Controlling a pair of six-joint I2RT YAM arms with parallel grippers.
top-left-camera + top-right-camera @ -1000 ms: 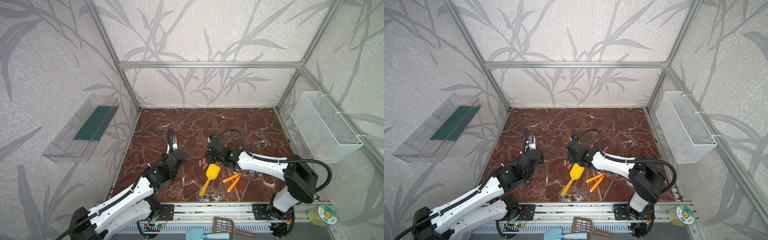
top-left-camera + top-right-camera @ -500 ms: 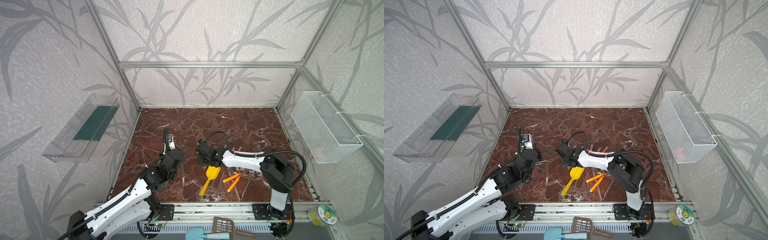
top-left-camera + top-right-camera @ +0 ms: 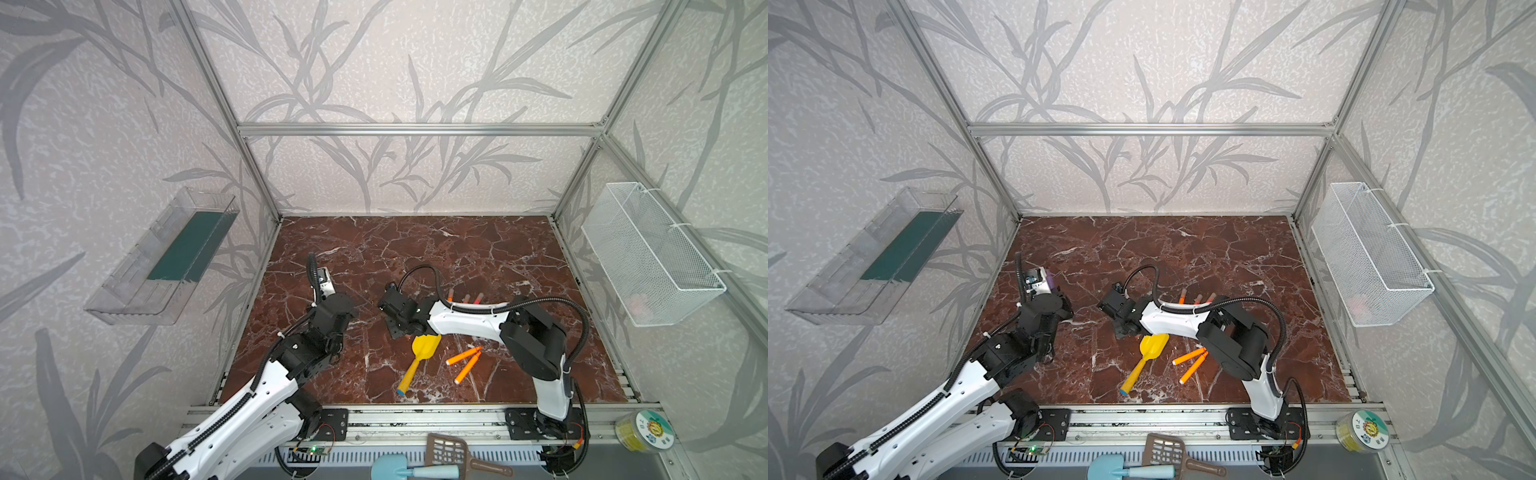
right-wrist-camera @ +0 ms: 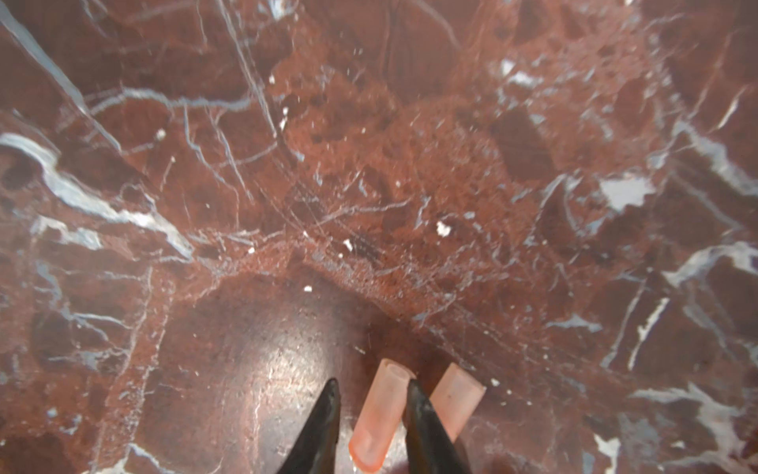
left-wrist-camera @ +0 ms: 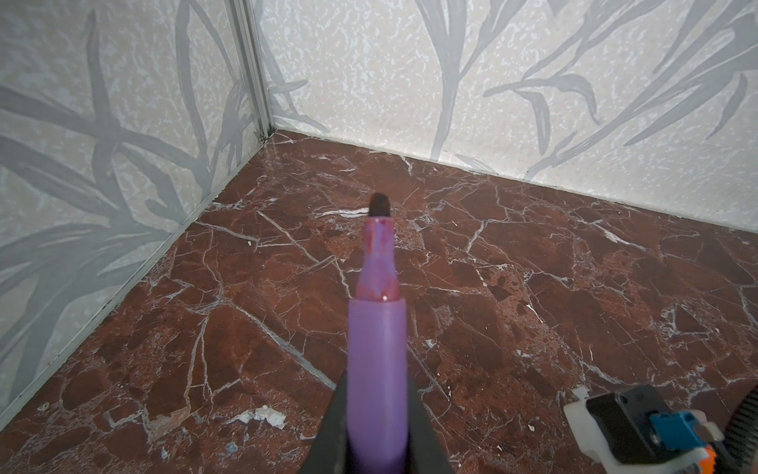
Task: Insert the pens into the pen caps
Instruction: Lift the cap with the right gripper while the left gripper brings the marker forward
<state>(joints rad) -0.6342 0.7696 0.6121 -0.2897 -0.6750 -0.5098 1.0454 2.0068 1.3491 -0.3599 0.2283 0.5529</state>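
The right gripper [image 4: 371,383] has its black fingers [image 4: 324,422] set narrow, astride one pen cap [image 4: 379,414] lying on the marble table [image 4: 369,164]. One finger meets the cap's side and the other stands a little off, so I judge the grip not yet made, though the close, blurred view may hide contact. The cap's long axis runs along the fingers, open mouth away from the wrist. A second cap [image 4: 457,394] lies just outside the touching finger. The left gripper [image 5: 376,385] is clamped on the purple pen [image 5: 377,328], tip pointing forward, so the right arm is the one nearer the caps
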